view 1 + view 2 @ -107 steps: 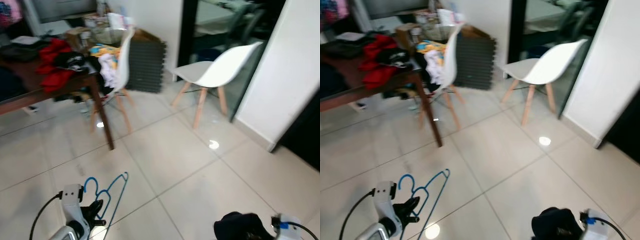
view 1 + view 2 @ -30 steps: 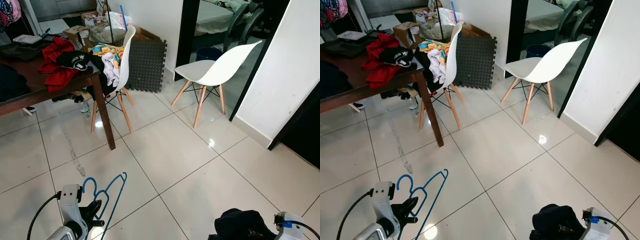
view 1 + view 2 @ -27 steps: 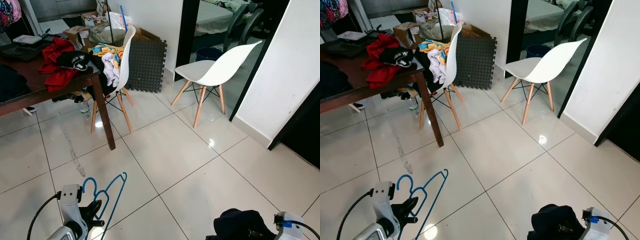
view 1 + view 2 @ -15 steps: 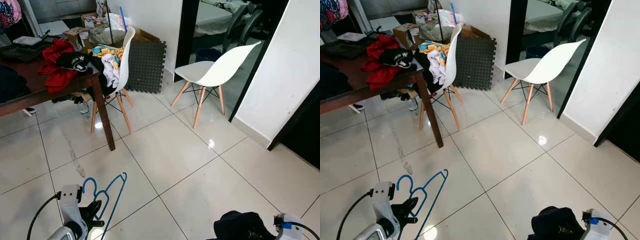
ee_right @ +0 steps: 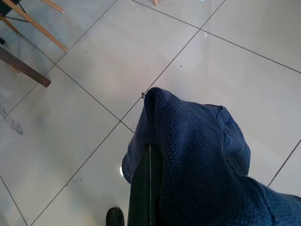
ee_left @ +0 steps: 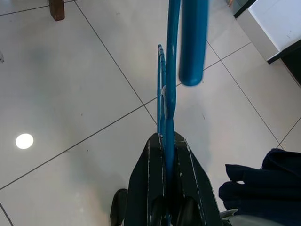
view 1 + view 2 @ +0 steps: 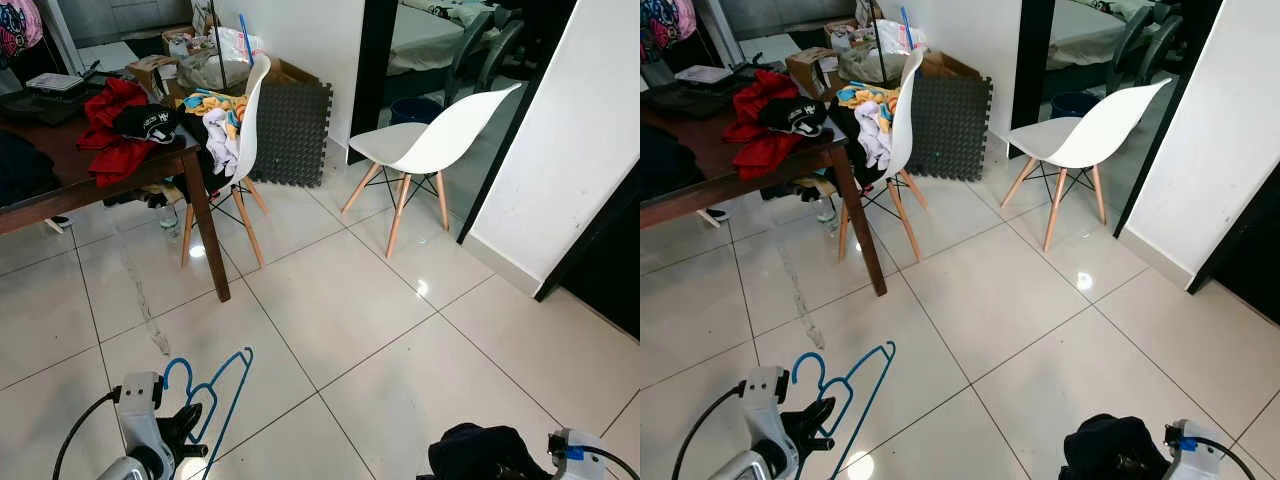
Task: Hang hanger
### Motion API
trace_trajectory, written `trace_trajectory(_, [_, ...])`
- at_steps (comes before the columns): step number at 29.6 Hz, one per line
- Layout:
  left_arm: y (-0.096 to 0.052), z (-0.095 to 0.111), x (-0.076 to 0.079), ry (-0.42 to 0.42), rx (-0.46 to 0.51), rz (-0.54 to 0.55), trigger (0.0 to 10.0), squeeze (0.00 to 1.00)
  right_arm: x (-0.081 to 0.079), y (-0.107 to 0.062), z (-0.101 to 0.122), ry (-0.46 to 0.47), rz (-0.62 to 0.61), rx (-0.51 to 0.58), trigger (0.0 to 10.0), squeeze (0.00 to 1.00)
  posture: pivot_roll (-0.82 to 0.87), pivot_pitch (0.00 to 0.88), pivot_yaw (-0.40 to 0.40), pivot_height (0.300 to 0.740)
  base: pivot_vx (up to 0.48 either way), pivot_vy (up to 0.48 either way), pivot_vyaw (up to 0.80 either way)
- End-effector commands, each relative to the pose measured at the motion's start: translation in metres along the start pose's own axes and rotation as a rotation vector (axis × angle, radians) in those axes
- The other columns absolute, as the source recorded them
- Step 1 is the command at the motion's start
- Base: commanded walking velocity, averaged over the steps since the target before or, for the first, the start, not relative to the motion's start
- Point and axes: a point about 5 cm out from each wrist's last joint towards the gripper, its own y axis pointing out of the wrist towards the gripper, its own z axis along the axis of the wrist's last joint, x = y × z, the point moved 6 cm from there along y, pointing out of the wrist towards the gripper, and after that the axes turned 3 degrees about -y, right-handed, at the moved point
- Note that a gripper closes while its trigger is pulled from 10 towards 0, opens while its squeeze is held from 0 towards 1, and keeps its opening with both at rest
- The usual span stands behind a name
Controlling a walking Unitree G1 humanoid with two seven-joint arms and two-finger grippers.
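Nothing moved; left tool point(image 6: 164, 155) grips hanger point(image 7: 215, 385) (right tool's point(image 5: 149, 188) fingers cloth-hidden).

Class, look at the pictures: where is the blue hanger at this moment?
The blue hanger is held in the left gripper, low on the robot's left above the tiled floor, short of the wooden table.

Low on my left, my left gripper point(image 7: 190, 425) holds a hanger point(image 7: 213, 393) above the floor point(image 7: 350, 310); low on my right, my right gripper point(image 5: 146, 155) carries a sweater point(image 5: 197, 155). Ahead to the left stands a surface point(image 7: 60, 170) with clothes point(image 7: 115, 130) on it, a chair point(image 7: 240, 130) just beside its right end. A second chair point(image 7: 430, 145) stands further right, before a doorway point(image 7: 440, 50).
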Motion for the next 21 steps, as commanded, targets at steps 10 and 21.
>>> trace_trajectory(10, [-0.0009,0.0009,0.0029,0.001,-0.001,-0.003,10.0,0.0,0.0028,-0.0015,0.0026,0.003,-0.008,0.014,10.0,0.0,0.01,0.109,-0.032,0.74,0.0,0.0,0.0])
trace_trajectory(21, [-0.0002,0.0032,0.0039,0.0,0.004,-0.001,10.0,0.0,0.0007,0.0,0.0019,0.004,0.0,0.01,10.0,0.0,0.02,0.101,-0.039,0.74,0.0,0.0,0.0])
